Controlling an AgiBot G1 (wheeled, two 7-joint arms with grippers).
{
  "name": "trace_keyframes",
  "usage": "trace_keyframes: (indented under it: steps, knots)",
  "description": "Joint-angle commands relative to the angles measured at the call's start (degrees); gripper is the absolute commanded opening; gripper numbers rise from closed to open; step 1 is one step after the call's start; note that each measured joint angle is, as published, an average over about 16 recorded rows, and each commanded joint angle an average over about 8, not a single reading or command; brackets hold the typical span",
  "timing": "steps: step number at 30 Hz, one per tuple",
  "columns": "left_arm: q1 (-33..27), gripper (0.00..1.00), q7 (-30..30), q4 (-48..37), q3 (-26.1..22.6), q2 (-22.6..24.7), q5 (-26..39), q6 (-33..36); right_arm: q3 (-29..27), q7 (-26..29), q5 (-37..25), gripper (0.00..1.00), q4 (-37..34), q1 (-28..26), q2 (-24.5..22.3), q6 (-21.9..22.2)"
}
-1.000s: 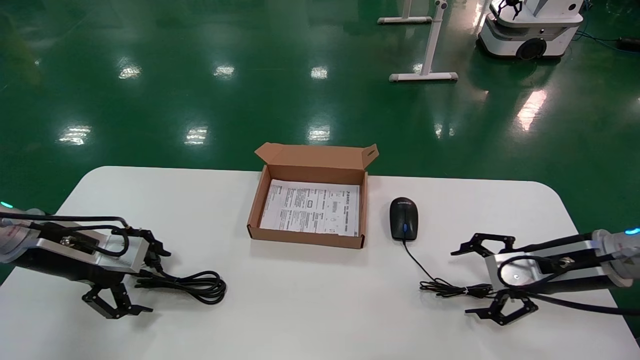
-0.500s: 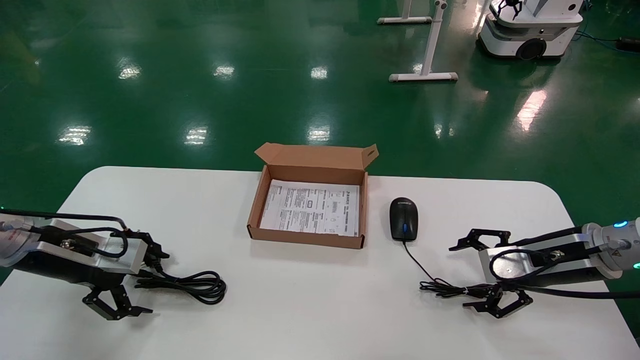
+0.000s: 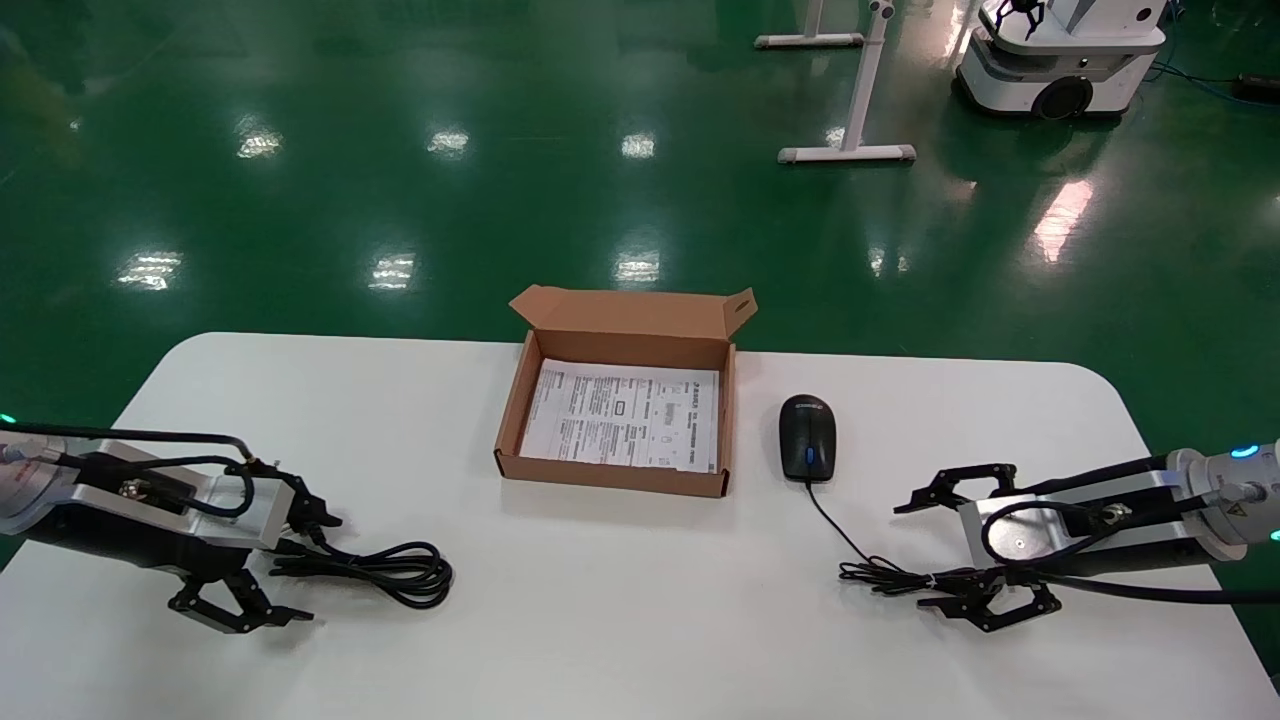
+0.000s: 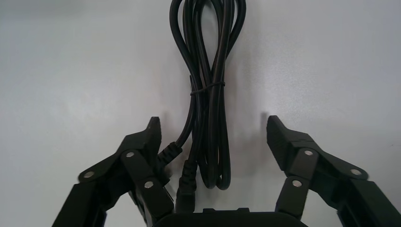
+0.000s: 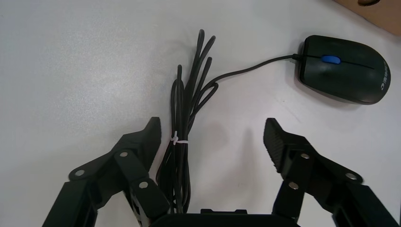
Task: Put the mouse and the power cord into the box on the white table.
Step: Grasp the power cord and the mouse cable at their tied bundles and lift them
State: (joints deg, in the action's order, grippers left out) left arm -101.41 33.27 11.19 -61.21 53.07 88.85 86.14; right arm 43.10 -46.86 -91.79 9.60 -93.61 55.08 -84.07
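Both arms sit low at the near corners of the white table [image 3: 640, 640], each set up for its own item. The left gripper [image 3: 268, 562] has its jaws spread wide around the plug end of the power cord [image 3: 385, 570], so that closing would catch the tied bundle rather than 1 loose strand; nothing is gripped yet. The right gripper [image 3: 965, 550] is likewise spread, straddling the bunched cable of the mouse [image 3: 807, 436]. The mouse body lies just beside the right wall of the box [image 3: 612, 473], while its thin cable trails back toward the robot. Gripping the bundle instead of the body is probably meant to keep the cable from dragging loose.

The box stands open at the middle of the table, flap upright at the far side, with only the printed sheet [image 3: 622, 414] inside, so neither item is in yet.

In the left wrist view the plug [image 4: 187, 187] runs under the gripper body and its end is cut off. In the right wrist view the near end of the tied cable [image 5: 182, 137] disappears the same way. Whether either gripper's fingertips touch the tabletop is hard to tell from the head view.
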Motion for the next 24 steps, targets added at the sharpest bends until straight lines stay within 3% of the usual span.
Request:
trace_keyframes:
  steps: [1,24]
  knots:
    - [0.04,0.00,-0.05,0.15,0.01,-0.06,-0.02,0.04,-0.03,0.05,0.08,0.00,0.15,0.08,-0.06,-0.06]
    - [0.15,0.00,-0.26,0.71,0.11,-0.29,-0.20,0.12,-0.13,0.13,0.26,0.00,0.65,0.37,-0.29,-0.19]
